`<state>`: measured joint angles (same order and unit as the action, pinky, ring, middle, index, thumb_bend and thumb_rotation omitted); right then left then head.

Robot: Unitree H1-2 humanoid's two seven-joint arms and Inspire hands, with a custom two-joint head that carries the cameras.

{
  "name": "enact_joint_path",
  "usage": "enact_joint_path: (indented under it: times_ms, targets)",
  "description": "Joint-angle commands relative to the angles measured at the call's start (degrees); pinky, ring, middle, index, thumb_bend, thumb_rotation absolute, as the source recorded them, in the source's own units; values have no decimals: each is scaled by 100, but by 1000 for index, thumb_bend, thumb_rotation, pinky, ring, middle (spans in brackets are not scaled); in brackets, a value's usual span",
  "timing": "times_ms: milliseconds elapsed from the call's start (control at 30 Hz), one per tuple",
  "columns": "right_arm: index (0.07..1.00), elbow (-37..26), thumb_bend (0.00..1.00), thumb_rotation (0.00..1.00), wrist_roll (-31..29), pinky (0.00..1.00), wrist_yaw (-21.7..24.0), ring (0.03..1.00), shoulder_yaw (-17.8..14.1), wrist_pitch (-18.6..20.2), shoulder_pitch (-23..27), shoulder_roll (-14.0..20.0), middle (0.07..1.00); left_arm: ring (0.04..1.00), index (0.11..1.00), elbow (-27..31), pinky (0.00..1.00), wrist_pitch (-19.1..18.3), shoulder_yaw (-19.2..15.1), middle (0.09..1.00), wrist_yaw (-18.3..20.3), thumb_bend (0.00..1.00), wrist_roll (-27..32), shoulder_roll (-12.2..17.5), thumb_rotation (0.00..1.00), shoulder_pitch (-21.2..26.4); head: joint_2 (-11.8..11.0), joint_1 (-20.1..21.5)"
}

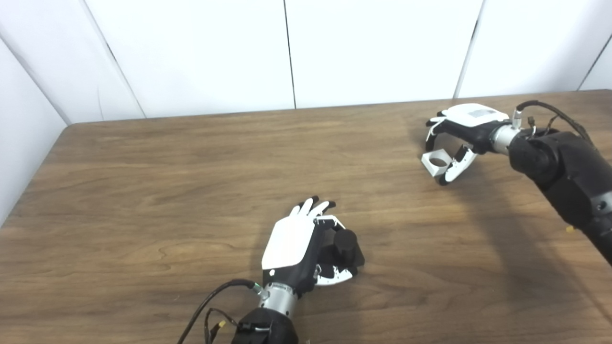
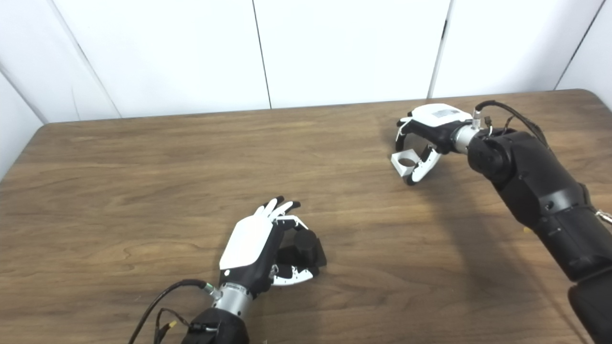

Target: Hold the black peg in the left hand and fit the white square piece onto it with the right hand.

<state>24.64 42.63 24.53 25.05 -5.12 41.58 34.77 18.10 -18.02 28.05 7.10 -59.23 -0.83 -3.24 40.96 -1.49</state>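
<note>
White wall panels are filling the top of the frame, and below them a brown wood-grain desk (image 1: 191, 191) is spreading across the rest of the view.

Low in the frame, a little left of centre, the left robot hand (image 1: 306, 248) is resting at desk level with its white back facing up. Its fingers are stretching toward the upper part of the frame, while the thumb is curving in from below. The black peg (image 1: 345, 244) is standing upright on its dark base just to the right of the palm, sitting in the pocket between fingers and thumb. The hand is cupping the peg loosely, with the fingers still apart (whether they are actually pressing on it cannot be told from either view).

At the upper right, the right robot hand (image 2: 425, 138) is reaching in from the right edge on its black arm. Its fingers are arching down over the white square piece (image 2: 405, 162), which is showing a round hole in its top. The thumb is lying against the piece's right side and the fingers are closing in from the left, so the hand appears to be pinching it. Both task pieces are sitting well apart on the desk.
</note>
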Motion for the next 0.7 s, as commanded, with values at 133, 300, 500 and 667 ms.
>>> enact_joint_path:
  times_ms: [133, 300, 500, 667]
  targets:
    - [625, 42, 800, 225, 62, 1000, -71, 1000, -28, -197, 294, 124, 920, 988, 492, 0, 987, 53, 30, 908, -33, 523, -24, -62, 61, 7, 1, -2]
    - [605, 26, 788, 207, 78, 1000, -52, 1000, -24, -206, 278, 145, 919, 989, 492, 8, 987, 24, 35, 908, -20, 523, -55, -82, 61, 15, 1, 3]
    - [495, 47, 534, 148, 50, 1000, -90, 1000, -51, -268, 267, 143, 913, 992, 492, 25, 994, 25, 19, 910, 11, 523, -23, -86, 59, 30, 0, 21]
    - [492, 0, 525, 145, 40, 1000, -49, 1000, -83, -260, 253, 146, 914, 994, 492, 30, 996, 19, 8, 909, 20, 523, -16, -99, 59, 30, 4, 16]
